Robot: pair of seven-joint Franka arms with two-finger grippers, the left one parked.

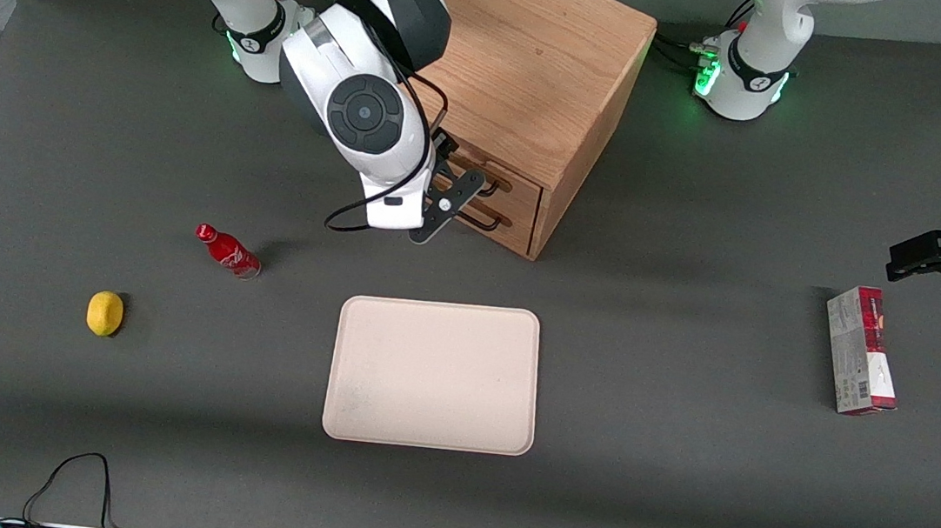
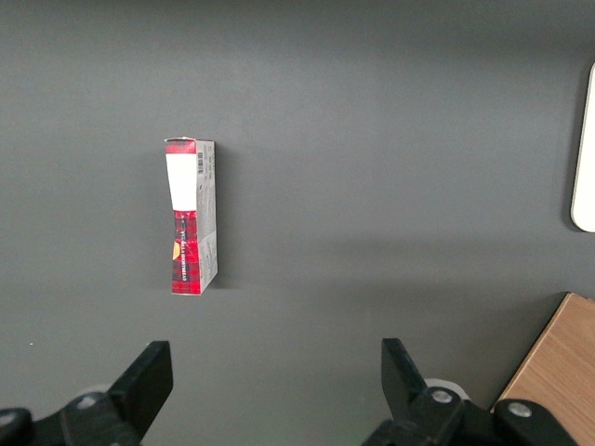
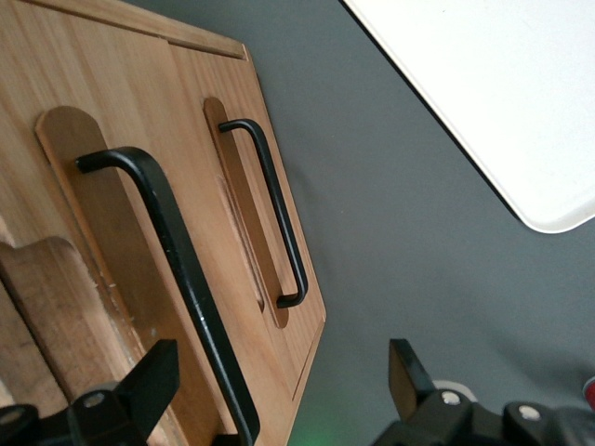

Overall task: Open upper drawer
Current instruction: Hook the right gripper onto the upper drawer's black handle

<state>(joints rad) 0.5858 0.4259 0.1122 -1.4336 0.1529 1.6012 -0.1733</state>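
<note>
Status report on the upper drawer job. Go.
End effector open, in front of the cabinet, straddling the upper drawer handle. Drawer shut, handle not gripped. Nothing in the way.

Working arm's wrist covers much of upper drawer (image 1: 479, 179) front in front view; handle end alone shows there. Gripper (image 3: 279, 390) in front of drawer fronts: fingers cut by frame edge, bases unseen. Cabinet (image 3: 112, 84) cropped (wrist view). Tray (image 3: 502, 93) corner only.

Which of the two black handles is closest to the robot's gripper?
The upper drawer's handle, the bigger-looking bar that runs between the open fingers of the gripper. The lower drawer's handle sits farther off, nearer the tabletop.
</note>
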